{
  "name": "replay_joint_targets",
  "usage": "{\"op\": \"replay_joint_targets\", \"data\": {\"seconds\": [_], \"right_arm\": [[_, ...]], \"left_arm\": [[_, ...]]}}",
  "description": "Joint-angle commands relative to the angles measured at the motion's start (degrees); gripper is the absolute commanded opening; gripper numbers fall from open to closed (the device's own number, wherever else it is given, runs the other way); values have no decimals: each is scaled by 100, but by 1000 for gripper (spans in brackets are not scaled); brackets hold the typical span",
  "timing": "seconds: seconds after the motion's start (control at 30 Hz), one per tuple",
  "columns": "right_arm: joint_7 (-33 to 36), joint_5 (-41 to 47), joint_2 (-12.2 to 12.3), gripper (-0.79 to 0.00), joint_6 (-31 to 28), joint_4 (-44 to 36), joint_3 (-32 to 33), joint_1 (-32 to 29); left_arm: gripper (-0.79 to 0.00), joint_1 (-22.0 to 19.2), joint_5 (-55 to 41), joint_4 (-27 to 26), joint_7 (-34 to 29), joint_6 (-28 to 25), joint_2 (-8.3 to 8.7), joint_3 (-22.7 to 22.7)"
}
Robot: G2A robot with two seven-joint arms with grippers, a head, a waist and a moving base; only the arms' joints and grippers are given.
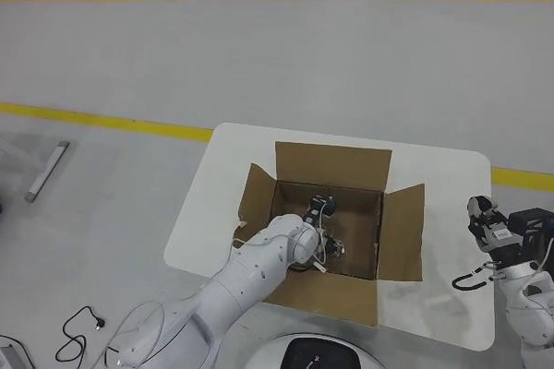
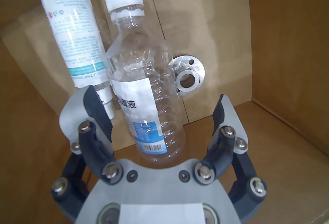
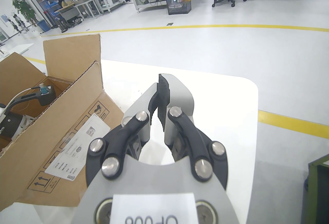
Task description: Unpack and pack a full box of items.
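An open cardboard box (image 1: 402, 231) stands in the middle of the white table (image 1: 452, 175). My left gripper (image 2: 156, 106) is down inside it, open, its fingers on either side of a clear plastic bottle (image 2: 144, 75) with a white cap, not touching it. A white-labelled tube (image 2: 74, 37) leans beside the bottle, and a metal flange (image 2: 189, 74) lies on the box floor. From above, the left arm (image 1: 277, 244) leans into the box. My right gripper (image 3: 160, 99) hovers shut over the table's right side, holding nothing, and appears from above as the right gripper (image 1: 485, 226).
The box (image 3: 64, 117) has its flaps folded outward, and its brown walls (image 2: 282, 37) close in around the left gripper. Bare white tabletop (image 3: 218, 112) lies right of the box. Beyond the table is grey floor with a yellow line (image 1: 92, 117).
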Motion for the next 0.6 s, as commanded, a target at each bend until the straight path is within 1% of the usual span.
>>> {"op": "replay_joint_targets", "data": {"seconds": [0.0,0.2,0.57], "right_arm": [[0,0,0,-785,0,0,0,0],[0,0,0,-785,0,0,0,0],[0,0,0,-785,0,0,0,0]], "left_arm": [[0,-12,43,61,34,8,-38,26],[0,-81,247,356,140,86,-184,159],[0,-208,183,1039,339,-59,-458,198]]}}
